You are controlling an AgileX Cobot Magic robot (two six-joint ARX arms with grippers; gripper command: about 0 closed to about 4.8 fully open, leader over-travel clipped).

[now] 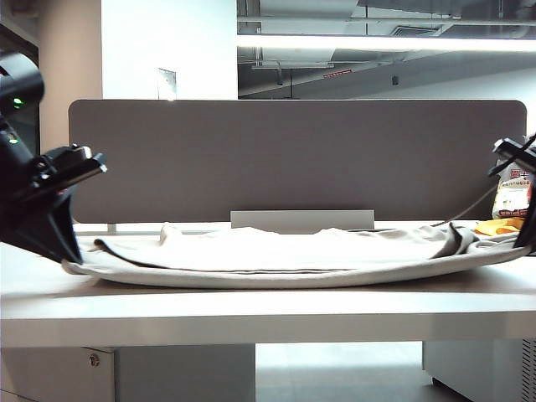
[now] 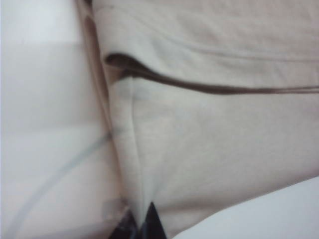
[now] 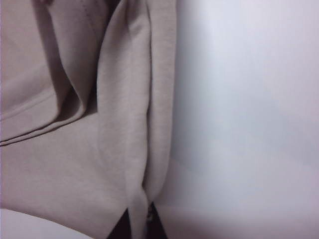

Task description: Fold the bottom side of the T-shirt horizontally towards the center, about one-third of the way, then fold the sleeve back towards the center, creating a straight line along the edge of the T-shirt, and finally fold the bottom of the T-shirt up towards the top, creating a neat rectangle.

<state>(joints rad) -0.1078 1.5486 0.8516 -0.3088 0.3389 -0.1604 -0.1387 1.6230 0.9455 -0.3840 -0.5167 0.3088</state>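
Left hand [image 2: 141,224] is clenched tight on a pinch of the T-shirt [image 1: 276,251] at the left end of the desk [image 1: 268,306]. Right hand [image 3: 138,221] is clenched the same way on the shirt's cloth at the right end. Both pinches pull the cloth into a ridge running up from the fingertips. Between them the big beige shirt lies spread across nearly the whole desk, with one layer folded over another. A small orange cloth [image 1: 498,226] and a printed bag [image 1: 512,194] sit near the right end.
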